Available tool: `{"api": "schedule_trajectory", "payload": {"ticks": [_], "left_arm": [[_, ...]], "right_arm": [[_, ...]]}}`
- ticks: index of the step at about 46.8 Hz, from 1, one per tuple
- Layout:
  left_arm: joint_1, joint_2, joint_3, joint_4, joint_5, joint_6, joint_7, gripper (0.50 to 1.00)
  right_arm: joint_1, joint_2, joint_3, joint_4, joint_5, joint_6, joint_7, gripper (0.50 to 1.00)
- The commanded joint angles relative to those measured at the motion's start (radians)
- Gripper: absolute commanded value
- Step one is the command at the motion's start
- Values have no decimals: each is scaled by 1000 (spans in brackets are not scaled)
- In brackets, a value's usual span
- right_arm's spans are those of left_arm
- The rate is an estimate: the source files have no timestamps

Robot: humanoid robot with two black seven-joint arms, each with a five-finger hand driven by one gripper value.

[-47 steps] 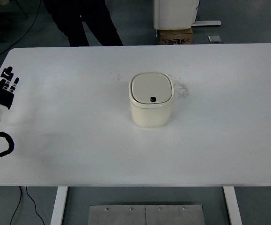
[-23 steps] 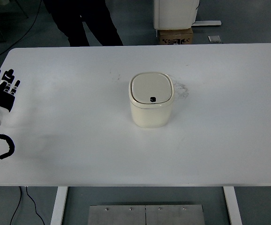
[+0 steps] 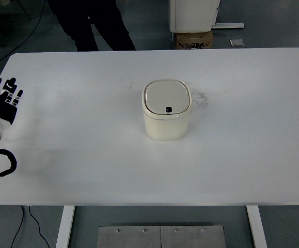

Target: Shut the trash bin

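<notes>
A small cream trash bin stands near the middle of the white table. Its lid lies flat and shut, with a small black latch at its front edge. My left hand rests at the table's far left edge, fingers spread and holding nothing, far from the bin. The right arm is out of the picture.
A person's dark trousered legs stand beyond the table's far edge at upper left. A white unit and a cardboard box sit on the floor behind the table. Faint scuff marks lie right of the bin.
My left hand has drifted slightly down and toward the table edge. The bin has not moved.
</notes>
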Motion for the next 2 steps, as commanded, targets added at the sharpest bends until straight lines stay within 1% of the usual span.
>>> {"api": "schedule_trajectory", "payload": {"ticks": [1,2], "left_arm": [[0,0,0,-1,-1,-1,0,1000],[0,-1,0,-1,-1,0,0,1000]], "right_arm": [[0,0,0,0,0,-2,0,991],[0,0,0,0,0,0,0,991]]}}
